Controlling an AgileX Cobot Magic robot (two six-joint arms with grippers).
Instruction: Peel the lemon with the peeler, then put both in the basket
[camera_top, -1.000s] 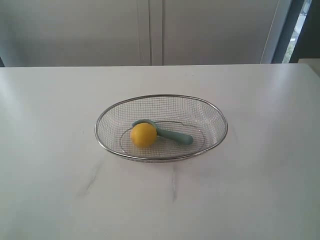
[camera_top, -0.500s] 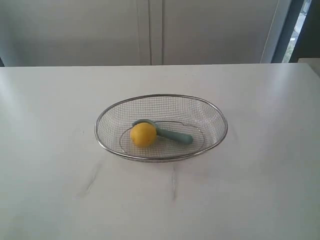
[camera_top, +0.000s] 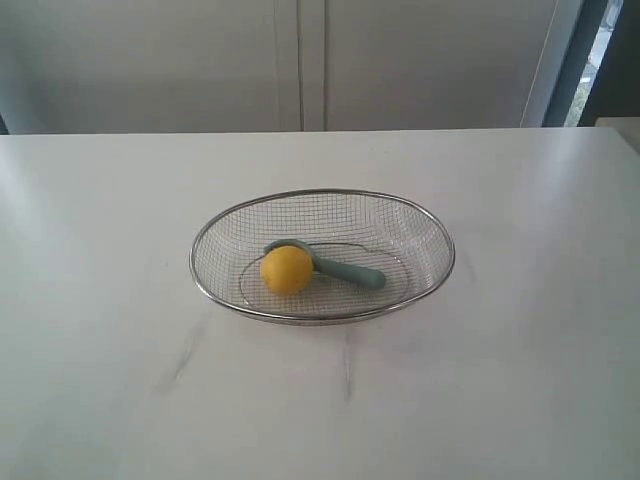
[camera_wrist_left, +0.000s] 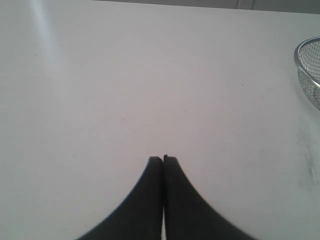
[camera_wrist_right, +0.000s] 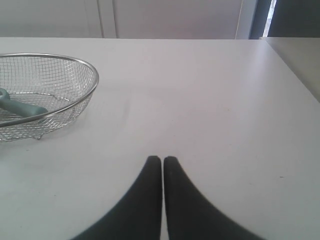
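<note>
The silver wire-mesh basket (camera_top: 430, 228) stands in the middle of the white table. Inside it lies the yellow lemon (camera_top: 287, 269), resting against the grey blade end of the teal-handled peeler (camera_top: 352, 271). Neither arm shows in the exterior view. My left gripper (camera_wrist_left: 163, 159) is shut with nothing in it, over bare table, and only a piece of the basket's rim (camera_wrist_left: 304, 67) shows at that view's edge. My right gripper (camera_wrist_right: 162, 159) is also shut and empty, well apart from the basket (camera_wrist_right: 75, 95), where part of the peeler handle (camera_wrist_right: 22, 108) is visible.
The white table (camera_top: 520, 380) carries faint grey scuff marks (camera_top: 180, 360) in front of the basket. Pale cabinet doors (camera_top: 300, 60) stand behind the table's far edge, with a dark frame (camera_top: 570, 60) at the back right.
</note>
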